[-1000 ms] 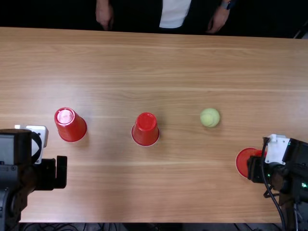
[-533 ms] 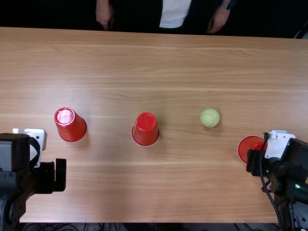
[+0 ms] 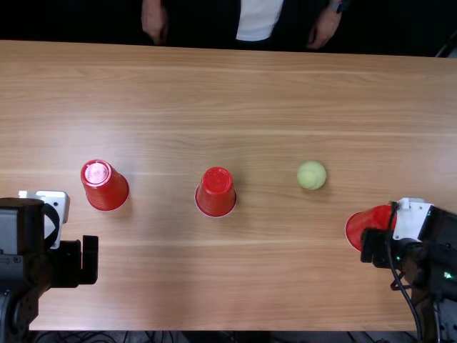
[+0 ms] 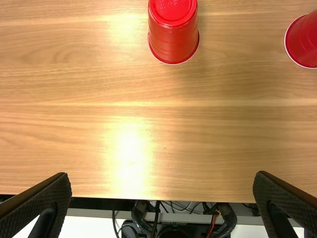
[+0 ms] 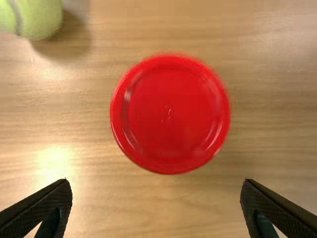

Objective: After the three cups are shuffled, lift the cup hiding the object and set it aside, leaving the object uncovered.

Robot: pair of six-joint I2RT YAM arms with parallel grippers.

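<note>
Three red cups stand upside down on the wooden table [image 3: 228,93]. One cup [image 3: 104,186] is at the left and another cup [image 3: 216,191] is in the middle. The third cup [image 3: 365,226] is at the right, near the front edge. The yellow-green ball [image 3: 311,174] lies uncovered between the middle and right cups. My right gripper [image 3: 376,243] hangs over the third cup [image 5: 170,113], open, its fingers wide of the cup and not touching it. The ball [image 5: 30,17] shows beyond it. My left gripper [image 3: 82,259] is open at the front left, short of the left cup [image 4: 173,29].
The table's near edge [image 4: 158,199] lies just under my left gripper [image 4: 161,192], with cables below it. The middle cup [image 4: 303,39] is off to one side there. A person stands behind the far edge, hands off the table.
My right gripper has shifted slightly above the right cup, and more of the cup now shows on its left side. The left arm, the other cups and the ball have stayed put.
</note>
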